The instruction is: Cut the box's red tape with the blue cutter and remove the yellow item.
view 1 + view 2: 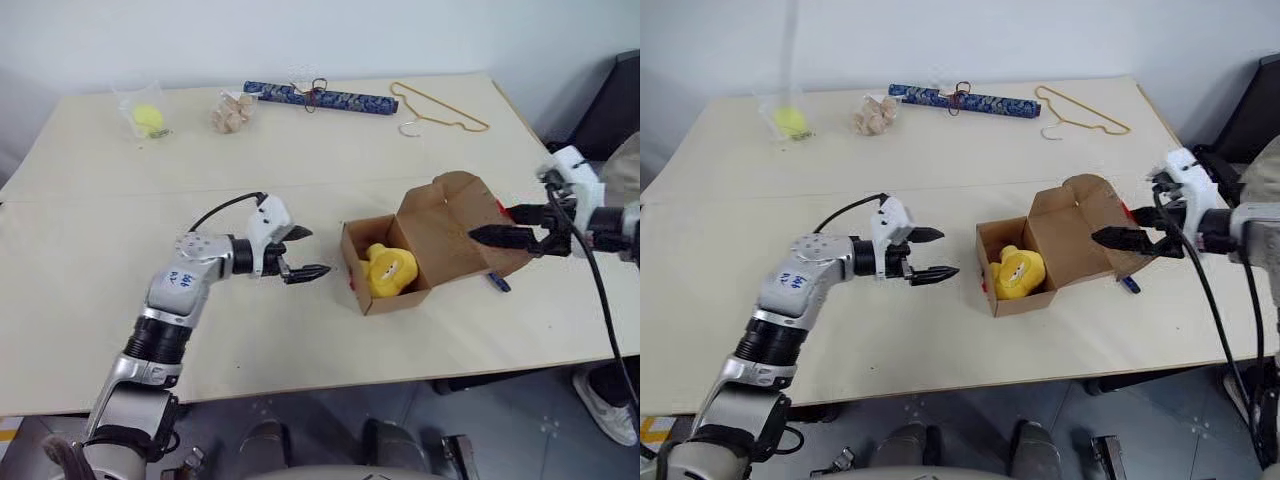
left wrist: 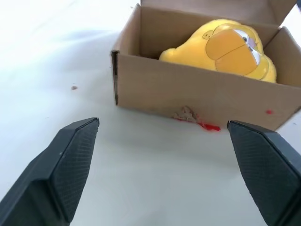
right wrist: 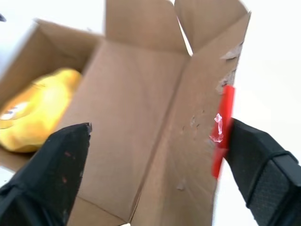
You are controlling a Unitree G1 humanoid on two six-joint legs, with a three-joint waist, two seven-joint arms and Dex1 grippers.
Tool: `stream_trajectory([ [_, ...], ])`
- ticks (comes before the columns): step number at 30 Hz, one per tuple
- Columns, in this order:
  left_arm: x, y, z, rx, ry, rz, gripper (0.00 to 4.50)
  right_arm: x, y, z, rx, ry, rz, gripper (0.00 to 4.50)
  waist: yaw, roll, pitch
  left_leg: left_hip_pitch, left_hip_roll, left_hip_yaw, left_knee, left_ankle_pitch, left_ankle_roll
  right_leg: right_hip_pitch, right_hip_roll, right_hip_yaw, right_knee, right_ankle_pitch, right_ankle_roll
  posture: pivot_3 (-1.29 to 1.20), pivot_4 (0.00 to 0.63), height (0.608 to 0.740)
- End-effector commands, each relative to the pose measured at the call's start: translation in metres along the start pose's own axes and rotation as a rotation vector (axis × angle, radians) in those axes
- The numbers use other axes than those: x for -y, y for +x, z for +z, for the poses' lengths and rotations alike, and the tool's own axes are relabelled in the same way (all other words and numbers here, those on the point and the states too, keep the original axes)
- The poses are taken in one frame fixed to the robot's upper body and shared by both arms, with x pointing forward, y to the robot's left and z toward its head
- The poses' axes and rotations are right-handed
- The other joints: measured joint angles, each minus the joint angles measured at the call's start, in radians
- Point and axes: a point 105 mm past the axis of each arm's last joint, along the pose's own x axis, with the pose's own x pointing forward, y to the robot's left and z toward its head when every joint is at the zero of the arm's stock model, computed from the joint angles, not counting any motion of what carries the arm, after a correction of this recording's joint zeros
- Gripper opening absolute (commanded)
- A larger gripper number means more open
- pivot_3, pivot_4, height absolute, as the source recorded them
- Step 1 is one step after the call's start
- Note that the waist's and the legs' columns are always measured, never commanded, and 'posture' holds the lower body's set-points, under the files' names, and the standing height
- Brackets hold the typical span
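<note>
The brown box (image 1: 372, 296) stands open right of the table's middle, its lid (image 1: 450, 225) folded back to the right. The yellow item (image 1: 388, 270) lies inside it, also in the left wrist view (image 2: 225, 47). The red tape (image 3: 221, 132) clings to the lid's edge, and red scraps (image 2: 207, 126) mark the box's left wall. The blue cutter (image 1: 498, 283) lies on the table, half under the lid. My left gripper (image 1: 315, 251) is open, just left of the box and apart from it. My right gripper (image 1: 495, 226) is open by the lid's right side, holding nothing.
Along the table's far side lie a bagged yellow-green ball (image 1: 148, 118), a bagged wooden puzzle (image 1: 232, 113), a dark blue patterned roll (image 1: 320, 98) and a gold hanger (image 1: 440, 112). A dark chair (image 1: 615, 110) stands past the right edge, and a person's shoe (image 1: 605, 400) is on the floor there.
</note>
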Motion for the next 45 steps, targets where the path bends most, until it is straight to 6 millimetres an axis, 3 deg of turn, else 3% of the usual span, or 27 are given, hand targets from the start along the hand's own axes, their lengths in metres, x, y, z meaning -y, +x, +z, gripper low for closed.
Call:
stream_trajectory([
  [1, 0.000, -0.029, 0.010, 0.023, 0.051, -0.005, 4.47, -0.002, -0.029, 0.029, 0.192, -0.187, -0.002, 4.50, -0.001, 0.000, 0.000, 0.000, 0.000, 0.000, 0.000, 0.000, 0.000, 0.000, 0.000, 0.000, 0.000, 0.000, 0.000, 0.00, 0.150, 0.740],
  [4, -0.001, -0.049, 0.007, 0.004, 0.044, 0.000, 4.47, -0.004, -0.041, 0.041, 0.331, -0.238, 0.014, 4.50, -0.007, 0.001, 0.000, 0.001, 0.000, 0.001, 0.000, 0.000, 0.000, 0.000, 0.000, 0.001, 0.000, 0.000, 0.000, 0.00, 0.150, 0.740],
  [9, 0.013, -0.099, 0.004, -0.068, -0.051, -0.049, 4.47, -0.048, -0.062, 0.015, 0.326, -0.385, 0.307, 4.50, -0.003, -0.004, 0.004, 0.006, 0.000, 0.000, -0.002, 0.000, 0.000, 0.004, 0.001, 0.001, 0.001, 0.000, 0.000, 0.00, 0.150, 0.740],
  [12, 0.017, -0.108, 0.003, -0.089, -0.052, -0.061, 4.47, -0.062, -0.065, 0.012, 0.345, -0.424, 0.336, 4.50, 0.001, -0.001, 0.006, 0.007, 0.000, 0.001, -0.001, -0.001, 0.000, 0.005, 0.000, 0.002, 0.000, 0.000, 0.000, 0.00, 0.150, 0.740],
  [16, 0.029, -0.101, 0.011, -0.118, -0.085, -0.150, 4.47, -0.084, -0.066, 0.011, 0.390, -0.460, 0.347, 4.50, 0.003, -0.004, 0.008, 0.010, 0.000, 0.000, -0.001, 0.000, -0.001, 0.008, 0.000, 0.002, 0.002, -0.001, -0.001, 0.00, 0.150, 0.740],
  [21, 0.024, -0.065, 0.038, -0.119, -0.004, -0.197, 4.47, -0.092, -0.064, 0.006, 0.381, -0.479, 0.332, 4.50, 0.003, -0.006, 0.009, 0.012, 0.000, 0.001, 0.000, 0.000, -0.001, 0.009, 0.000, 0.004, 0.004, -0.001, -0.001, 0.00, 0.150, 0.740],
  [25, 0.024, 0.014, 0.081, -0.067, 0.134, -0.269, 4.47, -0.084, -0.068, 0.005, 0.359, -0.486, 0.286, 4.50, 0.031, -0.009, 0.011, 0.013, -0.001, 0.001, 0.002, 0.000, 0.000, 0.011, 0.000, 0.005, 0.004, 0.000, -0.001, 0.00, 0.150, 0.740],
  [30, 0.046, 0.079, 0.089, -0.130, 0.259, -0.398, 4.47, -0.085, -0.071, 0.002, 0.331, -0.474, 0.287, 4.50, 0.023, -0.010, 0.011, 0.014, -0.001, 0.001, -0.001, 0.000, 0.000, 0.011, 0.001, 0.005, 0.000, 0.000, 0.000, 0.00, 0.150, 0.740],
  [32, 0.055, 0.099, 0.079, -0.184, 0.317, -0.429, 4.47, -0.089, -0.072, 0.001, 0.322, -0.464, 0.288, 4.50, 0.019, -0.010, 0.011, 0.014, -0.001, 0.001, -0.003, 0.000, 0.000, 0.009, 0.002, 0.005, 0.001, 0.000, -0.001, 0.00, 0.150, 0.740],
  [38, 0.059, 0.122, 0.041, -0.333, 0.449, -0.449, 4.47, -0.096, -0.075, -0.005, 0.313, -0.448, 0.259, 4.50, 0.024, -0.010, 0.014, 0.013, -0.001, 0.000, -0.003, 0.000, 0.000, 0.007, 0.002, 0.006, 0.000, -0.001, -0.001, 0.00, 0.150, 0.740],
  [41, 0.054, 0.124, 0.037, -0.340, 0.460, -0.429, 3.86, -0.097, -0.077, -0.006, 0.310, -0.435, 0.241, 4.50, 0.028, -0.010, 0.014, 0.013, -0.001, 0.000, 0.001, -0.001, 0.001, 0.009, 0.002, 0.007, -0.004, -0.001, -0.001, 0.00, 0.150, 0.740],
  [45, 0.054, 0.128, 0.045, -0.292, 0.458, -0.427, 2.67, -0.097, -0.077, -0.008, 0.309, -0.427, 0.215, 4.50, 0.026, -0.010, 0.014, 0.014, -0.001, -0.001, 0.005, -0.001, 0.001, 0.013, 0.002, 0.007, -0.005, 0.000, -0.003, 0.00, 0.150, 0.740],
])
